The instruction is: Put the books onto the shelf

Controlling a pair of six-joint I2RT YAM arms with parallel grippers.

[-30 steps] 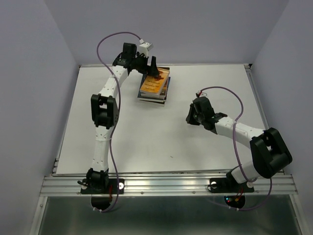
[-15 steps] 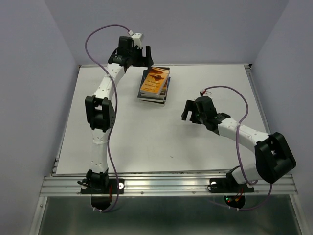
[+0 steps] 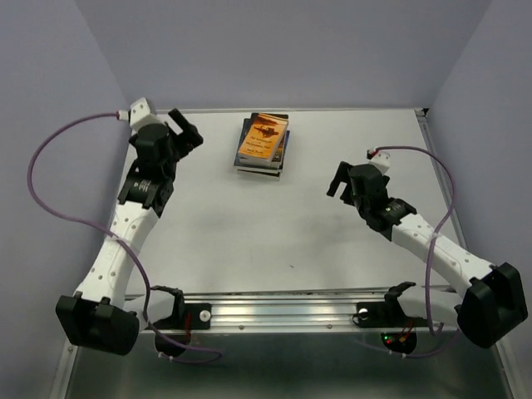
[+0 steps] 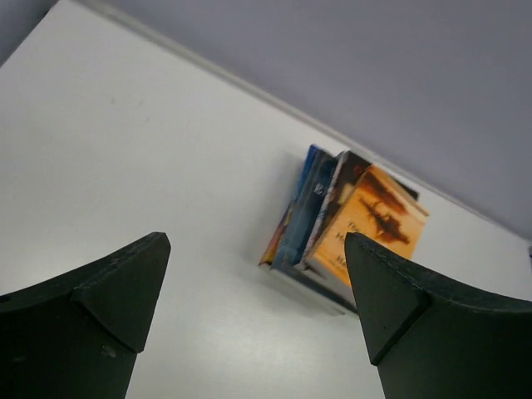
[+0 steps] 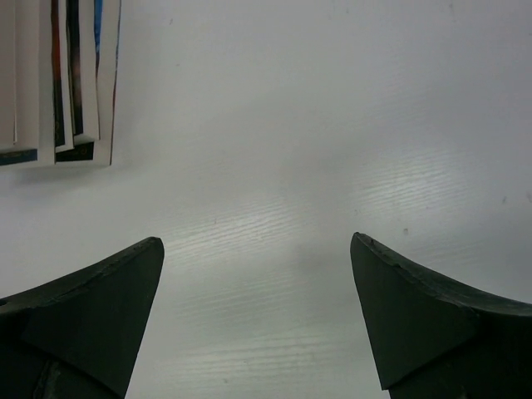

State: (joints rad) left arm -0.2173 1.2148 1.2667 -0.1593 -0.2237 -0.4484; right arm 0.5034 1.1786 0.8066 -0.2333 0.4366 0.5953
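The left gripper (image 3: 189, 130) has pulled away from the stack of books (image 3: 263, 143) at upper centre, where it was hovering over the back edge a second ago. It now sits in the upper left of the frame, well apart from the stack. Its arm has swung out with it, the elbow dropping to the lower left corner and the cable (image 3: 50, 179) looping towards the left edge. The right gripper (image 3: 340, 180), closed a second ago, now has its jaws spread wide. It has shifted slightly right, its elbow sinking into the lower right corner.
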